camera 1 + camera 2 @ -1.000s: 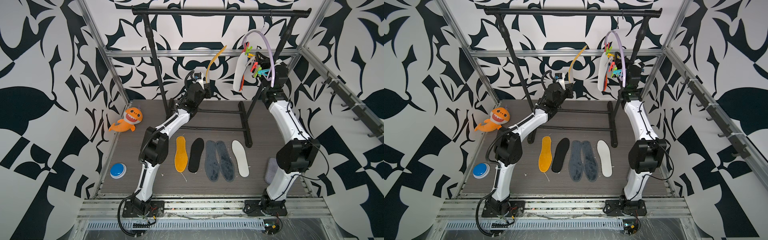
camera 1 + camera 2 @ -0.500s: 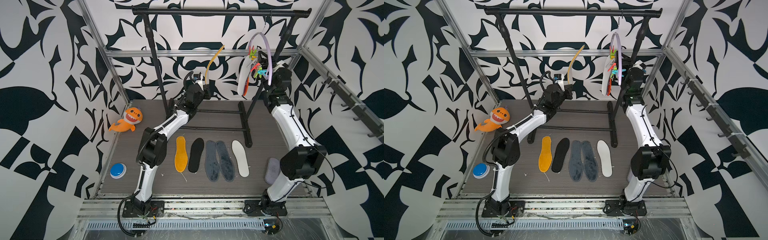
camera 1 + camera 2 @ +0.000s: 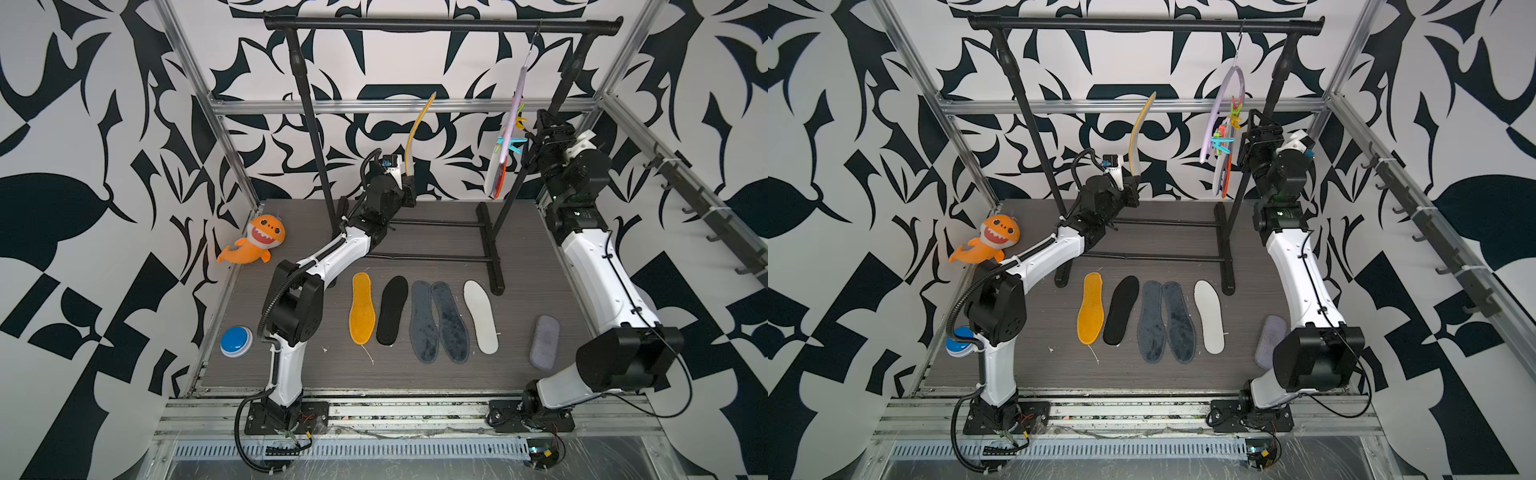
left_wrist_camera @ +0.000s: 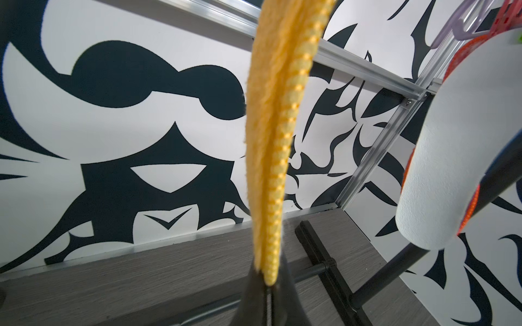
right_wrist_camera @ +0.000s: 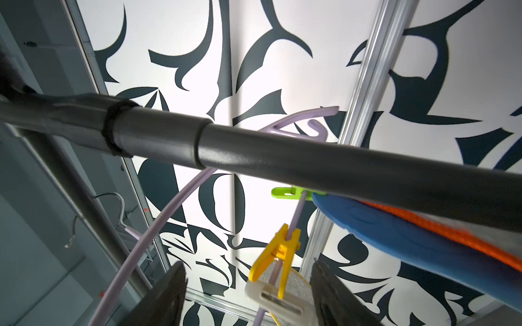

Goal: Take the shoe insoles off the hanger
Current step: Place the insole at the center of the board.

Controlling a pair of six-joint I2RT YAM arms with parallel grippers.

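Left wrist view first: the left gripper (image 4: 267,282) is clamped tight on one end of a fuzzy orange insole (image 4: 271,127), which stands up out of the jaws with a slight curve. In both top views that arm reaches toward the back of the table (image 3: 415,374), under the black clothes rail (image 3: 440,25). The held insole pokes up in the air, well apart from the hanger (image 3: 1223,95).

The hanger hangs by its thin metal hook near the end of the rail on the right arm's side. Two insoles are pegged to it, pressed close together: a white insole (image 3: 1218,183) and an orange-rimmed insole (image 5: 423,234) with a blue underside.

Right wrist view: the right gripper (image 5: 248,264) has its jaws spread wide, one either side of a yellow peg (image 5: 278,254) on the hanger's lilac bar. It isn't touching the peg as far as I can see, and it's gripping nothing. A green peg (image 5: 285,193) sits further along the bar, right by the orange-rimmed insole.

Down on the table, five insoles lie in a neat row: a second orange insole (image 3: 361,311), a black insole (image 3: 392,309), two grey-blue insoles (image 3: 436,322) touching each other, and a second white insole (image 3: 481,316). A lilac pad (image 3: 544,340) lies off to the side by the right arm. A plush shark (image 3: 257,241) and a blue button (image 3: 236,340) sit along the opposite edge.
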